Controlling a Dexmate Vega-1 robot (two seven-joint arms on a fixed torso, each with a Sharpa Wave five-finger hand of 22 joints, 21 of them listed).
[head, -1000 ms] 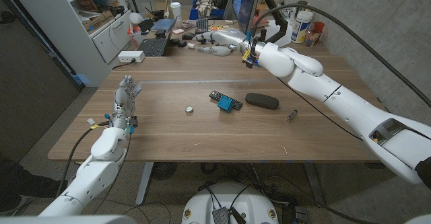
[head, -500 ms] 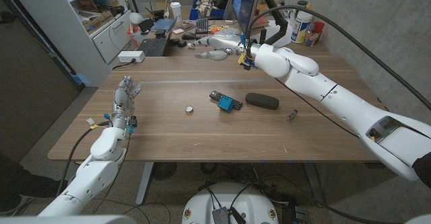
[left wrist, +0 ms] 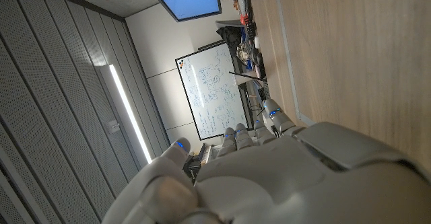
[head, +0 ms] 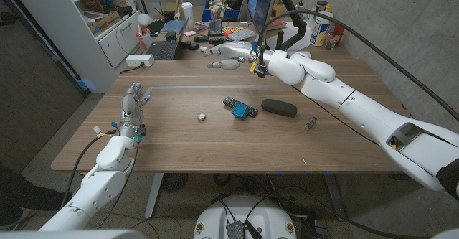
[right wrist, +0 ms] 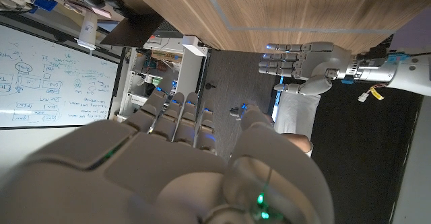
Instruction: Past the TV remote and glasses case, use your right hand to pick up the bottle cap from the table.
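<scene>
The small pale bottle cap (head: 202, 115) lies on the wooden table (head: 179, 146) near its middle. To its right are the black TV remote (head: 239, 108), with a blue piece on it, and the dark glasses case (head: 279, 108). My right hand (head: 228, 56) hovers over the table's far side, beyond the remote, with its fingers stretched out and nothing in them. In the right wrist view, that hand (right wrist: 182, 157) has its fingers apart. My left hand (head: 134, 102) stands at the table's left with its fingers pointing forward and apart, and the right wrist view also catches the left hand (right wrist: 303, 66).
A small dark cylinder (head: 310, 123) lies right of the glasses case. Behind the table stand a cluttered desk with a keyboard (head: 163, 49), a monitor (head: 262, 2) and bottles (head: 323, 27). A white shelf unit (head: 107, 16) stands at the back left.
My right hand has come nearer and lower over the table's far side, drifting a little left. The left hand, cap, remote and case have not moved.
</scene>
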